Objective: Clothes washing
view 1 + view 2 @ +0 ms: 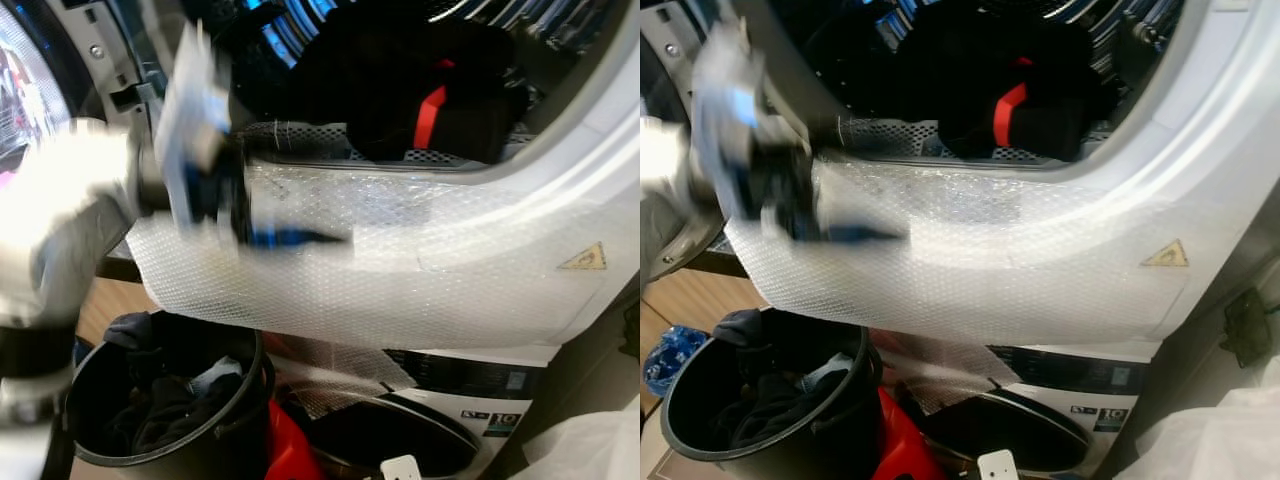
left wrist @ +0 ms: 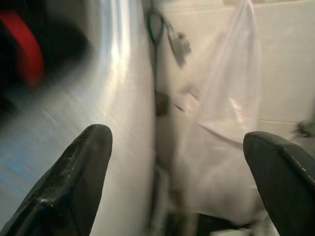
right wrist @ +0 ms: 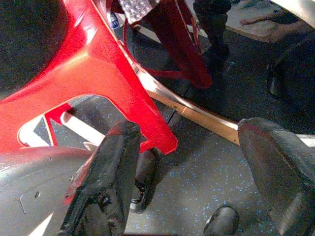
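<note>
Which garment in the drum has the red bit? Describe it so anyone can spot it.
Look into the open washing machine drum above the bubble-wrapped front. On its perforated lip lies a black garment. It alone carries a bright red stripe.

The left arm (image 1: 60, 210) is raised and reaches across, blurred, with its left hand (image 1: 300, 238) pointing sideways. In the left wrist view its two black fingers (image 2: 74, 182) stand wide apart with nothing between them. The right hand (image 3: 197, 182) hangs low, fingers spread apart and empty.
</note>
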You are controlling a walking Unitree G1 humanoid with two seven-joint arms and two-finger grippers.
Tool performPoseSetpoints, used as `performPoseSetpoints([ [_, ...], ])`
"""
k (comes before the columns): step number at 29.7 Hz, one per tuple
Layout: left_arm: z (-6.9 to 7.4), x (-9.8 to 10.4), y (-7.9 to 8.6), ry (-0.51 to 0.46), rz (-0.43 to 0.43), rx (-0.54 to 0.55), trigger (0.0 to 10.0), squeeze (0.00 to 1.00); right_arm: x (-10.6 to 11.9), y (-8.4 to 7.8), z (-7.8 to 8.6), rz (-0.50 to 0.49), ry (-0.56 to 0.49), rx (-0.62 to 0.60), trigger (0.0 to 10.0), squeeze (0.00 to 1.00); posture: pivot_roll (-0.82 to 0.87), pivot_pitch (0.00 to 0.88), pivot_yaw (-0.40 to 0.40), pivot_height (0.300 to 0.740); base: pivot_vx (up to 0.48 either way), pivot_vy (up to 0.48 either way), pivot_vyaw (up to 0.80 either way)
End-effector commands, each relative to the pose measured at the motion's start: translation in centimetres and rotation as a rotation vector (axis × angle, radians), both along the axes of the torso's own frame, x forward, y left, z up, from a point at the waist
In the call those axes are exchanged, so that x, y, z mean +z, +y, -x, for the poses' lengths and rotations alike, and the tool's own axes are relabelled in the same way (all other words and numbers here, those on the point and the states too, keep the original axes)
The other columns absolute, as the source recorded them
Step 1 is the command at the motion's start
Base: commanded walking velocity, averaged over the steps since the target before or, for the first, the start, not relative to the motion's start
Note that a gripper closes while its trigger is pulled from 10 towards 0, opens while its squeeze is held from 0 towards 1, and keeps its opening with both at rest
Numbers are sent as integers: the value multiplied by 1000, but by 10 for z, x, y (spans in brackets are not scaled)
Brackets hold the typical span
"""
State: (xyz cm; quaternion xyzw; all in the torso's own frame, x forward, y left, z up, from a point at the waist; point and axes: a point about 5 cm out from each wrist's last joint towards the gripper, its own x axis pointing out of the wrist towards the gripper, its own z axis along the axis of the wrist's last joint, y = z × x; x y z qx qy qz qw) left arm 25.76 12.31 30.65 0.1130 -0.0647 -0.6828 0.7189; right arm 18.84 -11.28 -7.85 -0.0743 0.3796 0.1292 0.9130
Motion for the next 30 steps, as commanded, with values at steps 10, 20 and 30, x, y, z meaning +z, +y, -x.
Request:
performPoseSetpoints([
  [10, 14, -54, 28, 174, 6, 653, 10000, 1000, -1, 11, 2, -7, 35, 33, 10000, 0, 215, 0, 148, 740, 0, 0, 0],
  [20, 38, -111, 94, 419, -158, 1342, 10000, 0, -5, 6, 7, 23, 68, 76, 10000, 0, 271, 0, 107, 740, 0, 0, 0],
  [30, 55, -177, 137, 579, -119, 1726, 10000, 1000, -4, -2, 3, 47, 66, 115, 10000, 0, 290, 0, 41, 740, 0, 0, 0],
])
